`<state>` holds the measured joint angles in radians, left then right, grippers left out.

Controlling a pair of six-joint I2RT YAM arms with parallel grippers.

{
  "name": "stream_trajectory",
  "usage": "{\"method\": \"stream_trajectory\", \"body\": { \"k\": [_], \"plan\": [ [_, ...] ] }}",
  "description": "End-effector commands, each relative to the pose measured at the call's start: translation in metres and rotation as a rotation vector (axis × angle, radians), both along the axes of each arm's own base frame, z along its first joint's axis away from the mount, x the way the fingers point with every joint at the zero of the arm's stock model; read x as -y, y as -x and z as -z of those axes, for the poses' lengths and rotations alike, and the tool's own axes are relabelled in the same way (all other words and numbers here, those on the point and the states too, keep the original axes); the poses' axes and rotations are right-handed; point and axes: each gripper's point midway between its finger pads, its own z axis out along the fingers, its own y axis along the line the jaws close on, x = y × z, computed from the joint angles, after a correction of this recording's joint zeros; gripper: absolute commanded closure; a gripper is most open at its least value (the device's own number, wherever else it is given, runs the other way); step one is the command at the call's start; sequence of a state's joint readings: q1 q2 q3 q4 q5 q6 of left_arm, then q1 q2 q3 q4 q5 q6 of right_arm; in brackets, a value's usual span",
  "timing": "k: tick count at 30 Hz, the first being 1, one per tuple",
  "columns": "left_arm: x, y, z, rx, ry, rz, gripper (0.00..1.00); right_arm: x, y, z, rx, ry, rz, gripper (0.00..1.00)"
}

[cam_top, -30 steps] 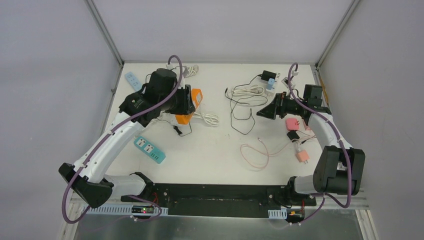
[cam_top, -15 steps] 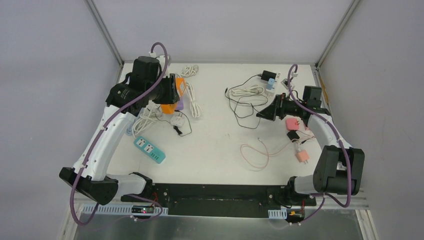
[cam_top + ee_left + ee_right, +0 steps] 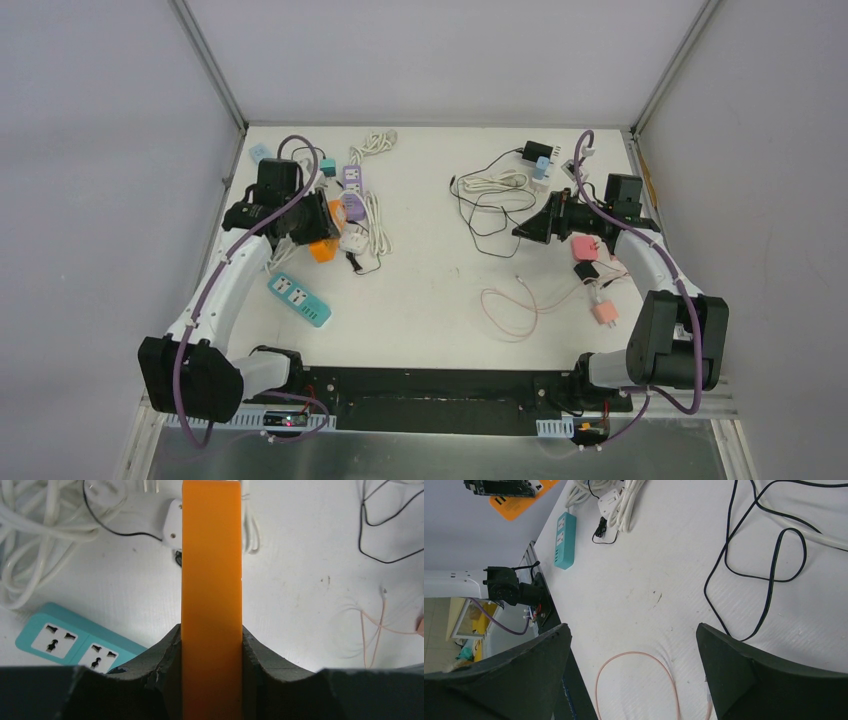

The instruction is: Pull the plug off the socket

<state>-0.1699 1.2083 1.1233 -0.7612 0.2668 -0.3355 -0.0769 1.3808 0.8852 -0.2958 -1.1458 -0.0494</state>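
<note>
Left pincer (image 3: 212, 636) is clamped on the orange socket (image 3: 212, 555), held above the white tabletop (image 3: 430, 290) just beyond the teal strip (image 3: 299, 299). Its black print is too small to read. The white plug (image 3: 173, 524) lies beside it. Grey walls (image 3: 100, 150) stand around. Far right of the strip, a black cable (image 3: 769, 575) lies under the right pincer (image 3: 631, 635), whose fingers are apart.

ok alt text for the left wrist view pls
The left gripper clamps an orange power strip running up the frame's centre. On the white table behind lie a teal power strip, coiled white cables and a black cable.
</note>
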Motion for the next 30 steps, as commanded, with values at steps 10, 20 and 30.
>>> {"method": "stream_trajectory", "body": {
  "k": [10,20,30],
  "plan": [
    [-0.025,0.037,0.097,-0.184,0.066,-0.158,0.9,0.001,-0.003,0.0,0.058,0.007,-0.021,0.0],
    [-0.041,0.041,0.119,-0.234,0.027,-0.215,0.53,0.002,-0.002,0.005,0.052,0.019,-0.025,0.0],
    [-0.048,0.038,0.101,-0.202,-0.002,-0.221,0.41,0.003,-0.001,0.005,0.052,0.022,-0.027,0.0]
  ]
}}
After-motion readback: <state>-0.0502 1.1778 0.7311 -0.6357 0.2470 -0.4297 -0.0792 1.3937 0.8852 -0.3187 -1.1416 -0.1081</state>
